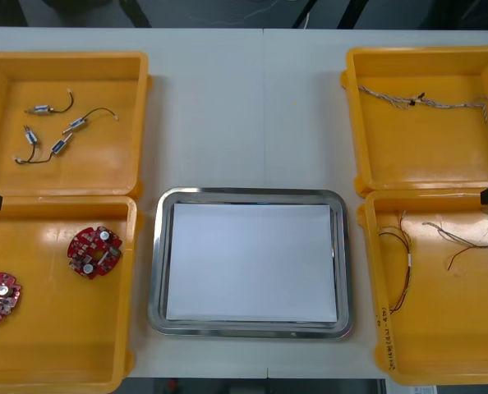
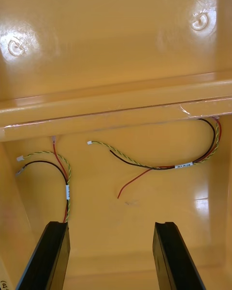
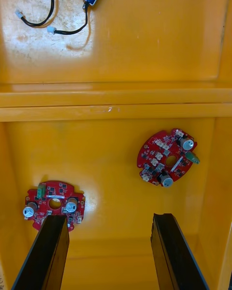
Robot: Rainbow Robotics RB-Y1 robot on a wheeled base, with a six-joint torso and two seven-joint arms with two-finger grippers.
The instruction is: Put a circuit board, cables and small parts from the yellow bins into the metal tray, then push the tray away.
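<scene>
Light table [image 1: 260, 49], tray [image 1: 155, 271] in the middle with nothing in it, so I am at the first pick. My left gripper [image 3: 110, 217] hangs wide open and bare over the bin [image 1: 55, 345] at 8 o'clock with two boards [image 1: 94, 251]; next I should drop onto one. My right gripper [image 2: 111, 224], wide open and bare too, hangs over cables [image 2: 159, 166] at 4. At 10 lie small parts [image 1: 55, 131], at 2 a twisted cable [image 1: 421, 101].

Bright overhead light, glare patches on yellow bins [image 3: 29, 48], soft shadows
</scene>
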